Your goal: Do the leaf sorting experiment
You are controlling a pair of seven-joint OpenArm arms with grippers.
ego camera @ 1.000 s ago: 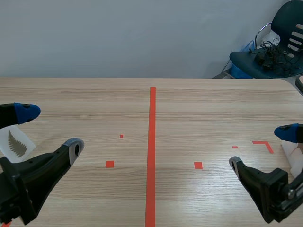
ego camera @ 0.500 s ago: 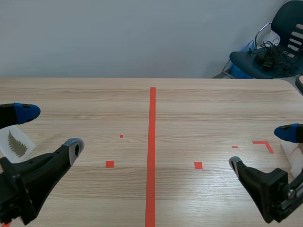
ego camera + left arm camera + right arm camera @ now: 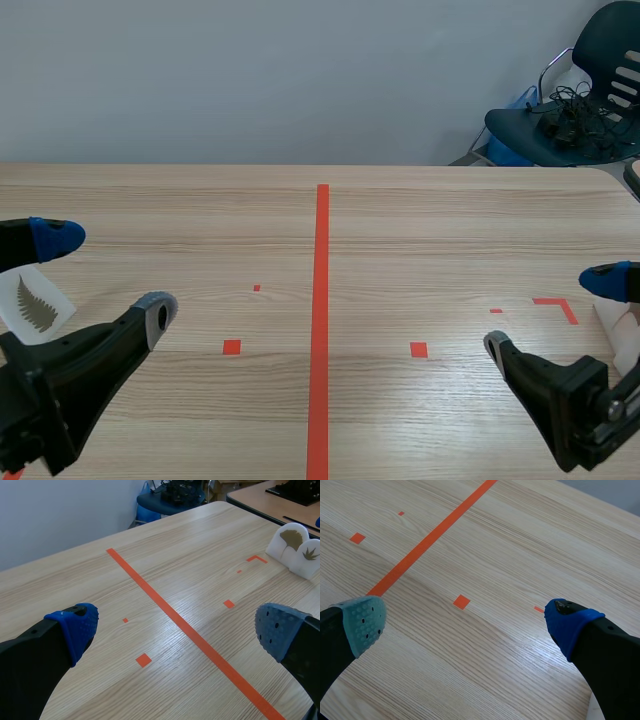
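The left gripper point(image 3: 107, 275) hangs well above the left side of the table, its two fingers spread wide with nothing between them. The right gripper point(image 3: 552, 312) hangs well above the right side, its fingers also spread wide and empty. A white fern card point(image 3: 38, 305) rests on the table just beside the left gripper. Near the right gripper, beside an orange corner mark, two white cards stand side by side: a ginkgo card point(image 3: 291, 536) and a spiky-leaf card point(image 3: 310, 556). An orange tape line runs down the middle of the pale wooden table point(image 3: 420, 230). A dark chair point(image 3: 590, 90) holding tangled cables stands past the table's far right corner.
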